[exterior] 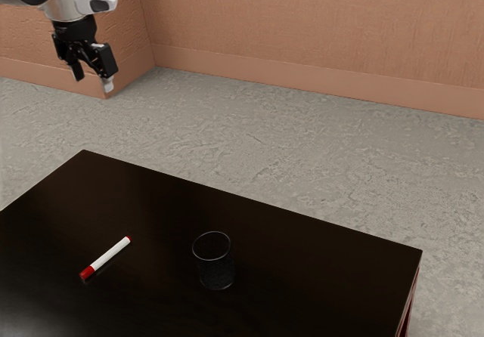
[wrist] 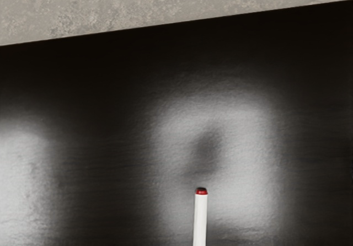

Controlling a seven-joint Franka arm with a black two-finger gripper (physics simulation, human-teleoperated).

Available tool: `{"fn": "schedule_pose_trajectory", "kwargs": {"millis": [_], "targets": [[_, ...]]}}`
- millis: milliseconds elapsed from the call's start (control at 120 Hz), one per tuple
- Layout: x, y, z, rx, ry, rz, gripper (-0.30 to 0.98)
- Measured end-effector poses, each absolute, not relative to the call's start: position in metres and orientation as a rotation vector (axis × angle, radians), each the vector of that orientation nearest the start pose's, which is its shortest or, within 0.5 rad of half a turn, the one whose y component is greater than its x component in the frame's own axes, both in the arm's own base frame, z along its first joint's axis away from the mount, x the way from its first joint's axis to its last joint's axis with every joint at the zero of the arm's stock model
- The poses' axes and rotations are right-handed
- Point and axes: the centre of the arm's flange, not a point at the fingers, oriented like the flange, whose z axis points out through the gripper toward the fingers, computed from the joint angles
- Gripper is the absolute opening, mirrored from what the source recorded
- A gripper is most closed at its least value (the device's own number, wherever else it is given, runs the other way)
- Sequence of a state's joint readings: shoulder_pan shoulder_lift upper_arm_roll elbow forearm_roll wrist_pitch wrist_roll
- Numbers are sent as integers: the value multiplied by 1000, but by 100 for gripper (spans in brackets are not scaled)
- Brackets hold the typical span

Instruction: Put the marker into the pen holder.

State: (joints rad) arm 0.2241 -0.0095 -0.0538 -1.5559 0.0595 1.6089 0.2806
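- Nearest the camera, along the bottom of the exterior view, is the dark, glossy table (exterior: pixel 45 307); a smooth top like this could let a nudged marker roll or slide.
- Upper left of the exterior view, the gripper (exterior: pixel 93 83) is well above the table, its two fingers apart with nothing between them. If it came down out of line with the marker, one finger would probably touch first and push it away.
- Lower left, the marker (exterior: pixel 106 257) lies flat on the table, slanted, red cap toward the bottom. Gripped near one end, it could swivel and be hard to stand upright.
- Lower middle, the clear pen holder (exterior: pixel 214 265) stands upright and empty. A tilted or low marker could catch its rim and knock it over.
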Motion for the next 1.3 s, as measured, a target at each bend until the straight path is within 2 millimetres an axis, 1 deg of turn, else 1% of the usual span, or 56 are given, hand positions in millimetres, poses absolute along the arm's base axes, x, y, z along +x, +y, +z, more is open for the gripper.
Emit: {"fn": "schedule_pose_trajectory", "kwargs": {"millis": [333,417,450,483,500,533,567,617,642,683,725,750,767,792,817,842,858,875,900,933,1000,1067,1133,1200,1300], "targets": [[549,85,641,-3085,195,-83,69],[545,80,651,-3081,192,-97,69],[543,76,652,-3084,192,-91,69],[541,72,647,-3083,193,-69,69],[540,69,641,-3080,196,-49,69],[540,61,617,-3076,209,19,69],[538,52,578,-3075,230,110,69],[532,40,511,-3072,259,236,69],[529,37,481,-3071,267,282,69],[530,34,437,-3067,272,336,69],[534,32,403,-3065,271,359,69],[537,36,384,-3068,259,367,68],[537,43,373,-3072,239,370,68],[533,60,355,-3082,189,377,68],[528,81,341,-3093,126,374,68],[524,100,332,-3101,71,361,69],[523,109,327,-3104,46,349,69],[523,114,324,-3106,30,334,69],[524,117,321,-3107,21,309,69],[522,115,316,-3109,24,289,69],[509,107,298,-3113,39,274,69],[489,96,283,-3118,56,252,68],[475,93,271,-3123,53,217,68],[472,94,266,-3123,46,169,66],[477,93,262,-3119,55,107,64]]}}
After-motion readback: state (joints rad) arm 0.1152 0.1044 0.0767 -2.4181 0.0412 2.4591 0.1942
